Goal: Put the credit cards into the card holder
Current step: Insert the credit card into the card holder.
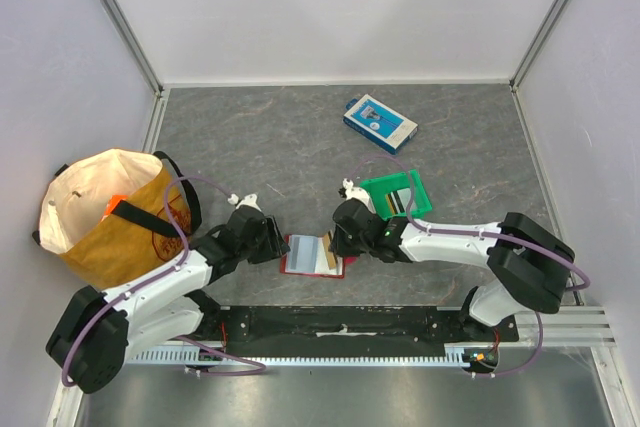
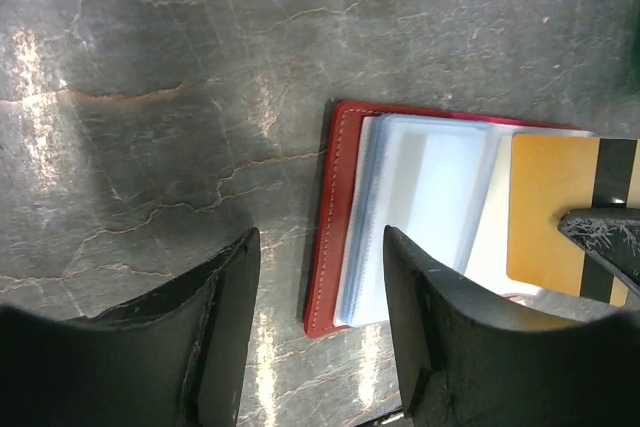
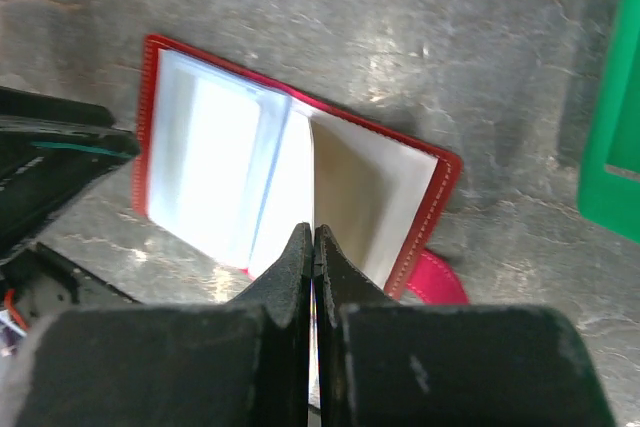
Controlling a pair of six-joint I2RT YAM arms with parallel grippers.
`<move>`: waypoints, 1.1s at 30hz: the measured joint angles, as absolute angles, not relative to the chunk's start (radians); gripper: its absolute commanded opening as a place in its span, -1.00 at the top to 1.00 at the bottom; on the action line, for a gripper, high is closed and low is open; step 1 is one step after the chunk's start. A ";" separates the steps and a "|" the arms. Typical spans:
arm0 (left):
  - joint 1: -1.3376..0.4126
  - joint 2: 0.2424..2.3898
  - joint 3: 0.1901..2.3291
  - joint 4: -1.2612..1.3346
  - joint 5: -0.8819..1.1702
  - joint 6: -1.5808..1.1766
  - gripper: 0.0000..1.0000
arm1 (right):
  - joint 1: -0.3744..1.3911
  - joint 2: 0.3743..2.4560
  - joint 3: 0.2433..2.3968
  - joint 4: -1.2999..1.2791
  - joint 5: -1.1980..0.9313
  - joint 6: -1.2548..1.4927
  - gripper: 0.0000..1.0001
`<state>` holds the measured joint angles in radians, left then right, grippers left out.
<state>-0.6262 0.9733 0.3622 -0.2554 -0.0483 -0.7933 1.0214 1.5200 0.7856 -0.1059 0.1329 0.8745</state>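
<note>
As right pincer [image 3: 313, 237] grips tan card [image 2: 555, 217], card holder [image 2: 325, 237] open, bag print [image 1: 160, 240] unreadable

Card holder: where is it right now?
Top view: the card holder lies open at the table's near centre, between the left gripper and the right gripper, which pinches a tan card over it; green bin just beyond-right.

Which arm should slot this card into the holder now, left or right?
Right. The right gripper is shut on the tan-yellow card over the open card holder; the left gripper is open and empty, straddling its edge.
</note>
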 measured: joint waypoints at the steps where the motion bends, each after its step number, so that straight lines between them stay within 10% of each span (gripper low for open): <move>1: -0.624 0.975 0.354 -0.250 -0.041 -0.793 -0.17 | 1.021 1.523 0.772 -0.106 0.135 0.875 1.00; 8: -0.617 0.975 0.315 -0.163 0.023 -0.796 -0.03 | 1.021 1.542 0.742 -0.054 0.138 0.890 1.00; 17: -0.611 0.985 0.274 -0.110 0.066 -0.811 0.65 | 1.021 1.536 0.713 0.018 0.138 0.914 1.00; 33: -0.611 0.966 0.245 -0.095 0.083 -0.846 0.95 | 1.019 1.454 0.570 0.200 0.134 1.025 1.00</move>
